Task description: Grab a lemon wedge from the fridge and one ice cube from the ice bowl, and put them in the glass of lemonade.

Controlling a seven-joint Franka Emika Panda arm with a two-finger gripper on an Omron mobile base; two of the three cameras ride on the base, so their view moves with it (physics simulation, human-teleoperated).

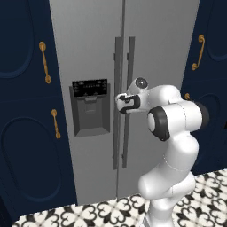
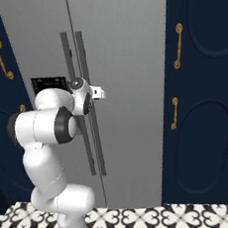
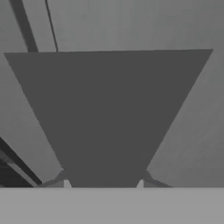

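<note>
The grey two-door fridge (image 1: 93, 53) stands straight ahead with both doors closed. Two dark vertical bar handles run side by side along the door seam. My gripper (image 1: 124, 101) (image 2: 91, 95) is shut on the right door's handle (image 1: 131, 57) (image 2: 82, 54) at about mid-height. In the hand view that handle (image 3: 109, 113) is a wide dark bar between my fingertips (image 3: 67, 183). The left door's handle (image 3: 24, 26) runs beside it. The lemon wedge, the ice bowl and the glass of lemonade are out of view.
A black dispenser panel (image 1: 90, 106) sits in the left door. Navy cabinets with brass handles (image 1: 26, 111) (image 2: 204, 101) flank the fridge on both sides. The floor (image 1: 88, 215) in front has black-and-white patterned tiles.
</note>
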